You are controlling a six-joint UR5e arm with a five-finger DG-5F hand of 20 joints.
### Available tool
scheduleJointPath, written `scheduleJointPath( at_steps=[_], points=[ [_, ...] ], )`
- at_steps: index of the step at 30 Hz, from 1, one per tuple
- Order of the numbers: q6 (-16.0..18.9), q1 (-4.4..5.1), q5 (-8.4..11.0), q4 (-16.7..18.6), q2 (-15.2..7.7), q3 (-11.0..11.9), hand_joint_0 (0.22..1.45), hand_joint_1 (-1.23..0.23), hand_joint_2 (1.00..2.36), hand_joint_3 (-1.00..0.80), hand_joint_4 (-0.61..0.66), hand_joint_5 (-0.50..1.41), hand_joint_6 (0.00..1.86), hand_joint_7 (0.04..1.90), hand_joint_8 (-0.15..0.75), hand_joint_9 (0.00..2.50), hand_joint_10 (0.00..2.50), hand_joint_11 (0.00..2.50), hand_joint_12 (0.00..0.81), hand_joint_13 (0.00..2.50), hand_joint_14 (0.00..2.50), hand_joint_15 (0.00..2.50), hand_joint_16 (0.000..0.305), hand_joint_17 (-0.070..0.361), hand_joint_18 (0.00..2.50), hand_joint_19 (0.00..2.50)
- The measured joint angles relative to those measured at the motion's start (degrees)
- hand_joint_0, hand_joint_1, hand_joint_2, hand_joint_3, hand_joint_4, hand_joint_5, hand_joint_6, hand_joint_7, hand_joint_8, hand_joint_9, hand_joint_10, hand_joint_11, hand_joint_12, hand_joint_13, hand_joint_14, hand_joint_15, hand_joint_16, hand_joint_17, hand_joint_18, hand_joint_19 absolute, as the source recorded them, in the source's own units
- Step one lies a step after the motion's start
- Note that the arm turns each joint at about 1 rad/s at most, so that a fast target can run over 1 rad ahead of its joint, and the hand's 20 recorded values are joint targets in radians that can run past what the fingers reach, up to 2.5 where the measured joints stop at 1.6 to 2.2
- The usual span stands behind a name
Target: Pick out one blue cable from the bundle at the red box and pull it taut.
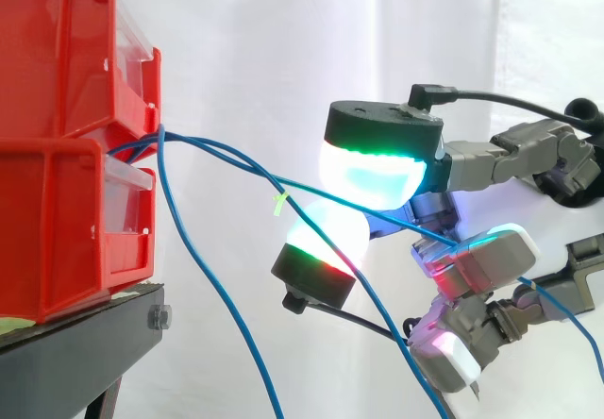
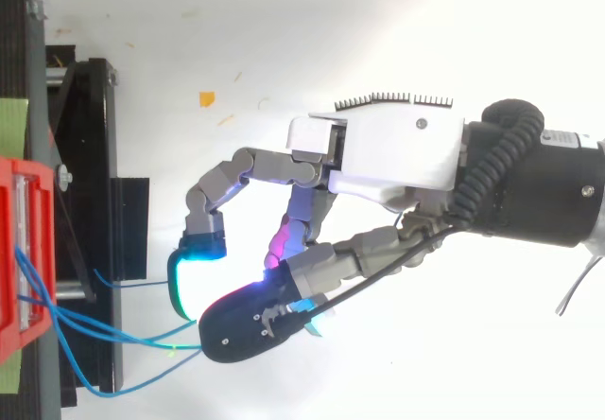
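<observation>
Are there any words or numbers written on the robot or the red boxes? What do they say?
Nothing here can be read.
Small white label on the arm's black wrist: print too small to read.
Red bins: no words or numbers show.
Hand: no writing shows.
Yellow-green tag on a blue cable: no writing shows.

Red bins [image 1: 57,51], blk stand [image 1: 66,362], blue cable [image 2: 151,343], grey-white hand [image 2: 397,150] w/ cyan-green pads [image 1: 373,169], white curtain [image 1: 283,41].
</observation>
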Motion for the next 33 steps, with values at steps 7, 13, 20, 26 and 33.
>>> scheduleJointPath(
  at_steps=[7,13,20,26,33],
  points=[
    [0.0,0.01,-0.04,-0.05,0.0,0.01,0.59,-0.79,1.01,-0.16,-0.14,-0.04,0.88,0.99,0.283,1.56,0.04,0.93,0.392,1.15,0.03,0.66,0.06,0.135,0.9,0.62],
    [0.03,0.0,-0.15,-0.08,0.04,0.01,0.51,-0.59,1.0,-0.5,-0.08,-0.06,0.85,0.98,0.264,1.51,0.04,0.92,0.378,1.11,0.03,0.69,0.054,0.123,0.82,0.66],
    [0.02,0.02,-0.08,-0.06,0.02,0.0,0.45,-0.54,1.0,-0.5,-0.05,-0.05,0.83,0.97,0.286,1.52,0.03,0.9,0.405,1.12,0.03,0.67,0.061,0.136,0.85,0.64],
    [0.03,0.0,-0.13,-0.07,0.01,0.01,0.45,-0.65,1.0,-0.5,-0.04,-0.05,0.82,0.99,0.287,1.52,0.04,0.91,0.403,1.13,0.03,0.68,0.061,0.137,0.88,0.63],
    [0.08,0.01,-0.16,-0.09,0.01,0.03,0.47,-0.73,1.0,-0.5,-0.04,-0.06,0.83,0.99,0.272,1.52,0.04,0.94,0.389,1.12,0.03,0.68,0.058,0.129,0.85,0.63]
  ],
)
